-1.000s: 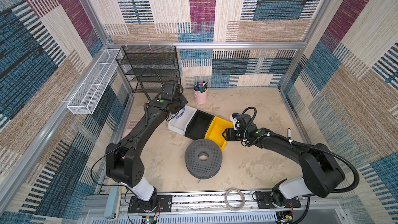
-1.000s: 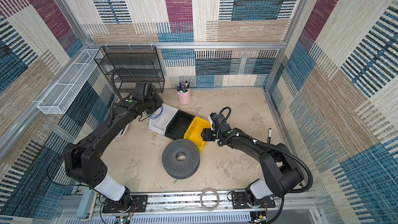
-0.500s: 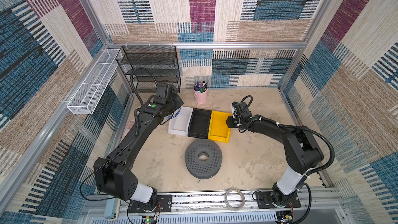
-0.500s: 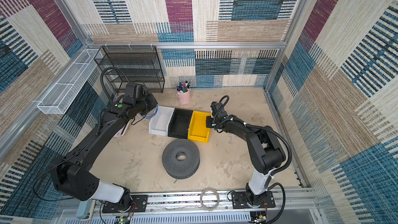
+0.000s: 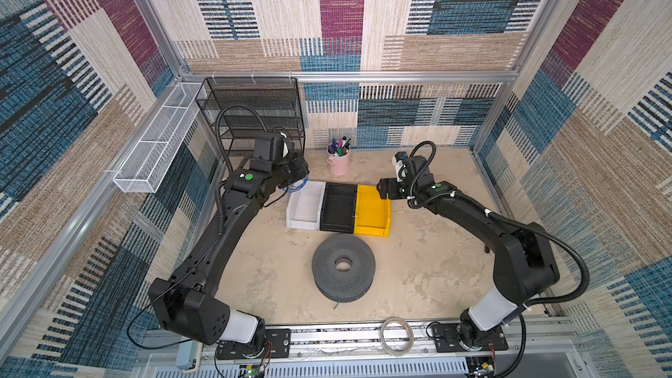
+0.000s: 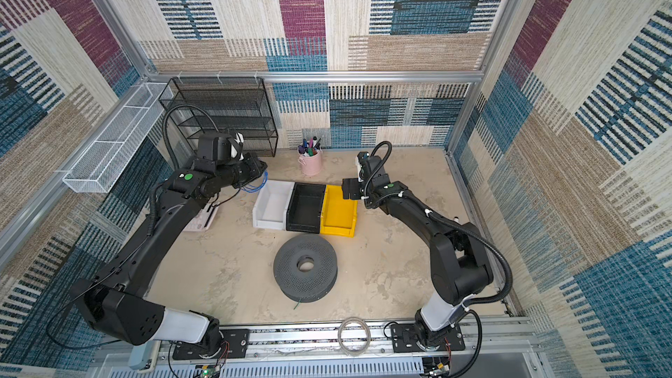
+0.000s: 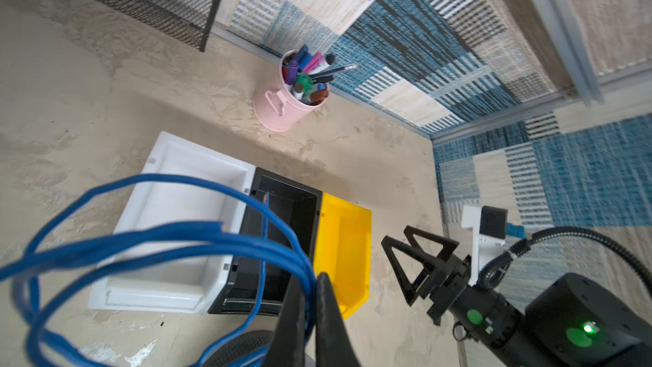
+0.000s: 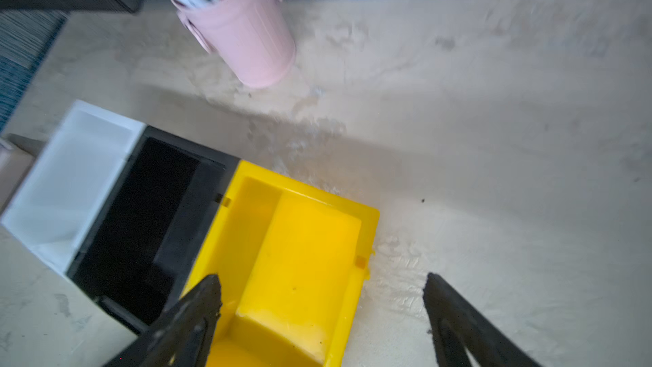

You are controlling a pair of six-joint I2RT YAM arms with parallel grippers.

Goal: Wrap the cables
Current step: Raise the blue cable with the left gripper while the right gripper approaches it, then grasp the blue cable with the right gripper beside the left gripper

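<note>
The cables show as a coil of thin bright blue cable [image 7: 158, 238], several loops wide. My left gripper [image 7: 314, 284] is shut on the coil's strands and holds it in the air beside the white bin's [image 5: 304, 225] far left corner. In both top views the blue cable [image 5: 296, 187] [image 6: 254, 185] hangs under that gripper [image 5: 302, 172] [image 6: 260, 169]. My right gripper [image 8: 323, 280] [image 5: 383, 189] stands open and empty over the far right corner of the yellow bin [image 8: 367, 238], its fingers [image 7: 398, 252] spread wide.
White, black [image 5: 338, 229] and yellow [image 5: 371, 232] bins stand side by side. In front lies a grey perforated spool [image 5: 343, 267] with a green wire end [image 5: 337, 303] poking out. A pink pen cup [image 5: 339, 163], black mesh rack [image 5: 254, 114] and clear tubing ring [image 5: 396, 334] are nearby.
The skewed row of bins was swung straight with my right gripper on the yellow bin. That gripper has now opened and let go. My left arm rose with the blue cable.
</note>
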